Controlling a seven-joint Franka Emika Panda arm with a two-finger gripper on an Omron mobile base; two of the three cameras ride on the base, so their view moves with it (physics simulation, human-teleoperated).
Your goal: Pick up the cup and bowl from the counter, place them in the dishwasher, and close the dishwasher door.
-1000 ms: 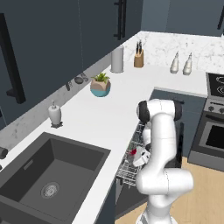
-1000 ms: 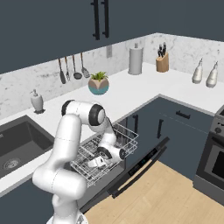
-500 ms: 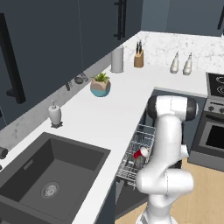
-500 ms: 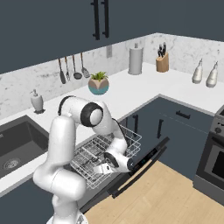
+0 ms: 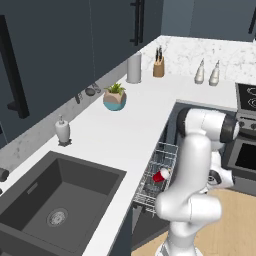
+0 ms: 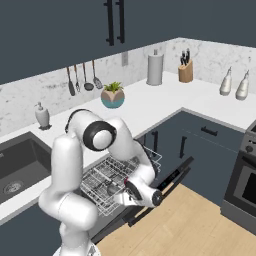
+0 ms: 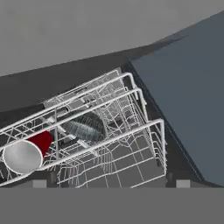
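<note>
While the silver wire rack (image 7: 109, 131) is sitting pulled out over the dark blue-grey dishwasher door (image 7: 188, 100), the red tapered cup (image 7: 28, 153) is lying on its side inside it, white interior showing, beside the dark metallic bowl (image 7: 83, 127). Both are lying apart from the gripper (image 6: 131, 192), whose fingers are standing wide, holding nothing.

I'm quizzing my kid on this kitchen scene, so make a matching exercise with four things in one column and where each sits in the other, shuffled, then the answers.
Things:
1. cup
2. bowl
3. plant pot
4. knife block

Places or states:
A. on the counter by the hanging utensils
B. lying on its side in the dishwasher rack
C. in the far counter corner
D. in the rack, beside the red thing

Pairs: 1-B, 2-D, 3-A, 4-C
</note>
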